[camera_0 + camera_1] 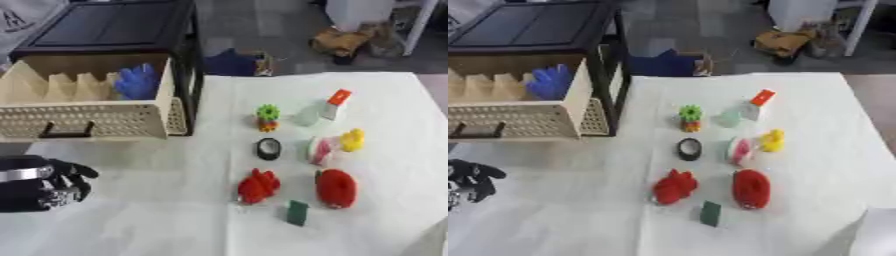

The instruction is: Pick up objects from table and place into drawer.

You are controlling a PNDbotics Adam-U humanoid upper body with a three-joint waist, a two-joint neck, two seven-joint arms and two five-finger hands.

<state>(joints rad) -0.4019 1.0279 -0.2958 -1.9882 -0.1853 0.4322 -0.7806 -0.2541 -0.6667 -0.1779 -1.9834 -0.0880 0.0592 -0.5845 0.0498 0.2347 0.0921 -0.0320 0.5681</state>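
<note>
The beige drawer (pixel 96 120) stands pulled out of a black cabinet (pixel 114 25) at the back left, and a blue object (pixel 136 82) lies inside it. On the white cloth lie a green and orange toy (pixel 267 117), a pale object with a red-orange top (pixel 332 104), a black ring (pixel 268 148), a pink and white piece (pixel 320 150), a yellow toy (pixel 352 140), a red spiky toy (pixel 257 186), a red round object (pixel 336 188) and a small dark green block (pixel 297 212). My left hand (pixel 54 186) rests at the lower left, fingers relaxed, holding nothing. The right hand does not show.
The drawer front with its dark handle (pixel 66 131) overhangs the table's left part. Beyond the far edge are a blue bag (pixel 232 62) and brown clutter (pixel 346 42) on the floor. The cloth's right edge falls away at the upper right.
</note>
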